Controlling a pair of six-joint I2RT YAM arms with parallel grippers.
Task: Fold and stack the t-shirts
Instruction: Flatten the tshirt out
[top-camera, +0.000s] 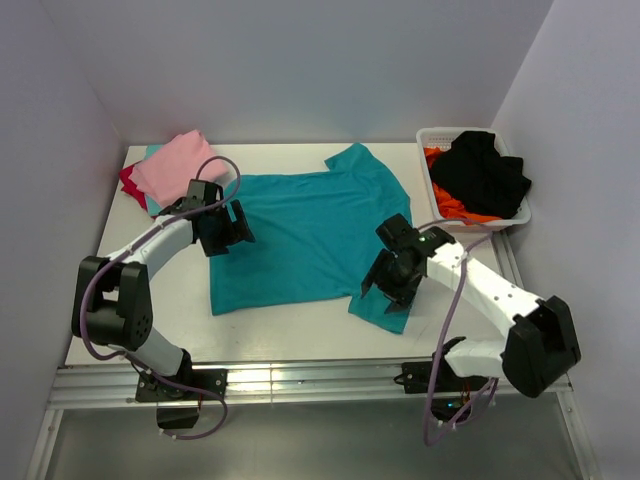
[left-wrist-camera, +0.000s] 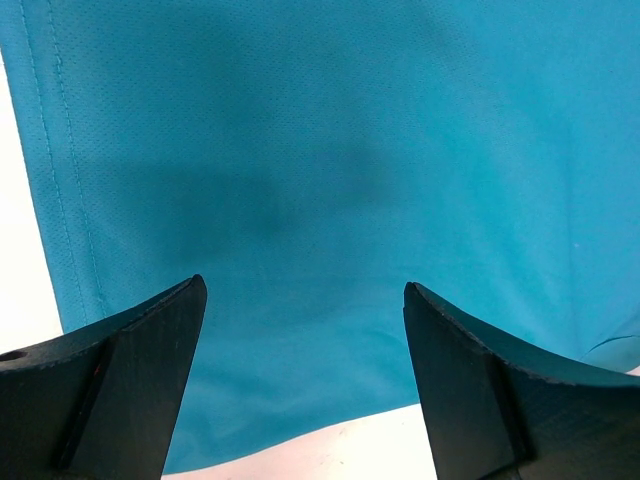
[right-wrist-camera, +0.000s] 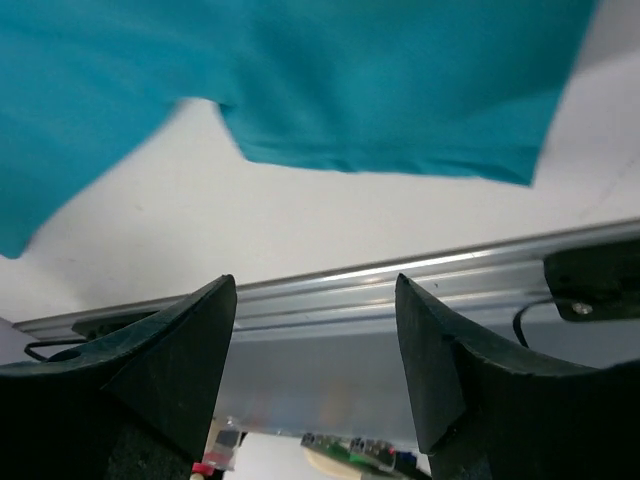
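Your left gripper (top-camera: 232, 228) stands open, its fingers (left-wrist-camera: 150, 340) spread wide with nothing between them, over the middle of the teal shirt's left edge. In its wrist view you see the stitched hem running down the left, with bare bench (left-wrist-camera: 20, 290) just beyond it. Your right gripper (top-camera: 385, 290) is open too and holds nothing. It is over the shirt's near sleeve, and its wrist view looks past that sleeve's edge to the near edge of the bench and the metal rail (right-wrist-camera: 420, 275) there. Neither gripper touches the cloth. The teal shirt lies spread flat across the middle of the bench, hem toward the left edge, its other sleeve pointing at the far edge. At the far left corner a pink shirt (top-camera: 172, 165) lies on a red shirt (top-camera: 128, 182). At the far right corner stands a white basket (top-camera: 440, 132) holding black cloth (top-camera: 485, 170) and orange cloth (top-camera: 450, 208)
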